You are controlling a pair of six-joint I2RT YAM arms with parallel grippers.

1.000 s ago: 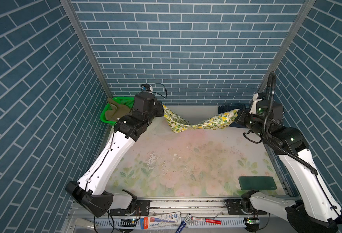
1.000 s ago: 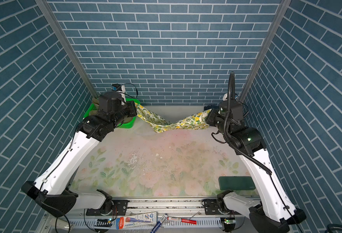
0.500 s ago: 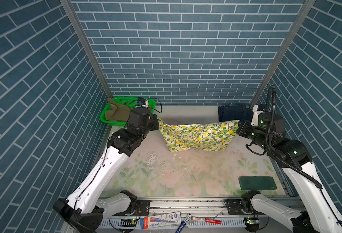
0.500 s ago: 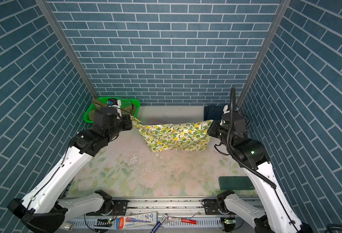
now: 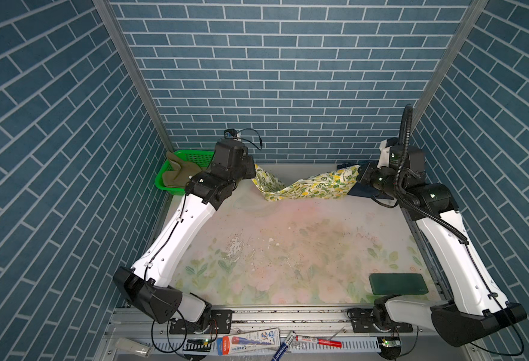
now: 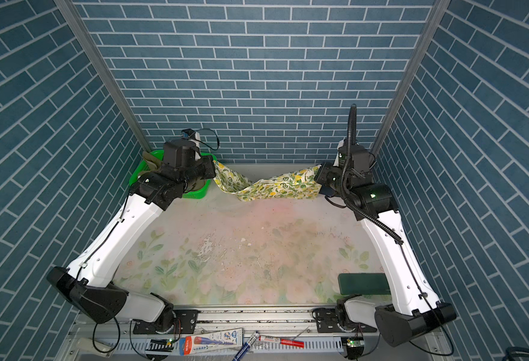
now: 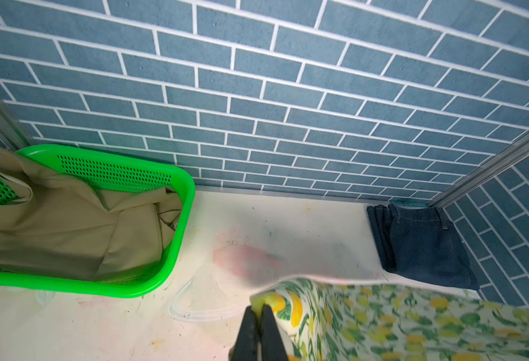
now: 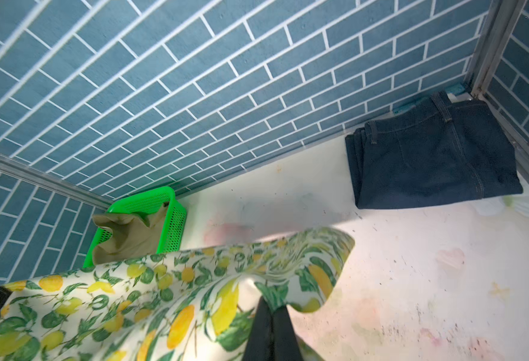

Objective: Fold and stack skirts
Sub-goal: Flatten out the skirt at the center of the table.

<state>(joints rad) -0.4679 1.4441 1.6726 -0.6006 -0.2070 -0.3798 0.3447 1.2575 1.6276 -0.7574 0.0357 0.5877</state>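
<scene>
Lemon skirt (image 5: 307, 187) retreated, left tool (image 7: 258, 309) and right tool (image 8: 272, 304) clamp it, wrists show denim (image 8: 428, 156)

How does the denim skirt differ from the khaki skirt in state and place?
The denim skirt is folded flat in the far right corner; the khaki skirt lies crumpled in the green basket. The denim is dark blue with stitched seams; the khaki is plain olive-tan. Both are cloth and unheld.
</scene>
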